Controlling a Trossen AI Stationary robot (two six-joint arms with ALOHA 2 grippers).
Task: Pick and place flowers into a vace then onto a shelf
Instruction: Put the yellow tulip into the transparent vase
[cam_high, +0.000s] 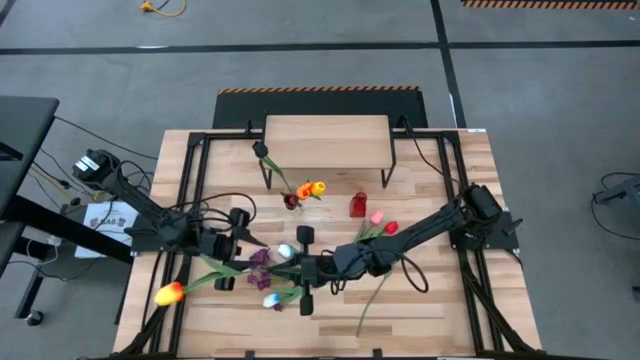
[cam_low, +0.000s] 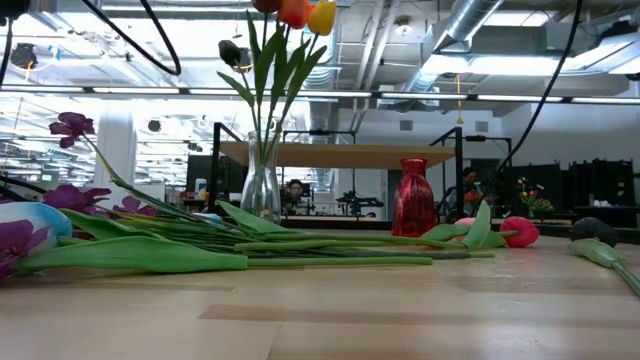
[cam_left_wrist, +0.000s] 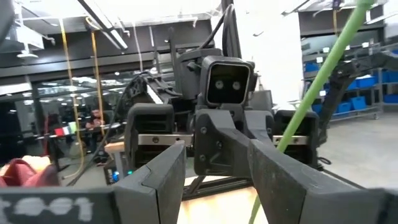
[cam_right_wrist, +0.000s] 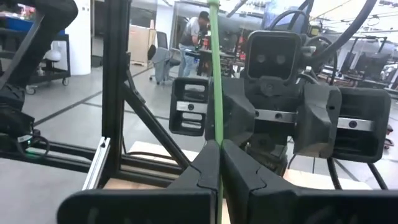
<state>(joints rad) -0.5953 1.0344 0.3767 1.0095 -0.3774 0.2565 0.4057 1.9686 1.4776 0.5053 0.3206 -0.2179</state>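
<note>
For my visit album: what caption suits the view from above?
Two robot arms meet over loose tulips on a wooden table, near a glass vase holding some flowers and a small shelf.

- No text, label, brand or number is showing clearly enough to read in any view.
- A white sheet (cam_high: 108, 217) is lying beside the table, its print too small to make out.

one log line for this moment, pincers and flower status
right pincer: shut on green stem | left pincer: open, facing it | clear vase: holds tulips | shelf: bare
</note>
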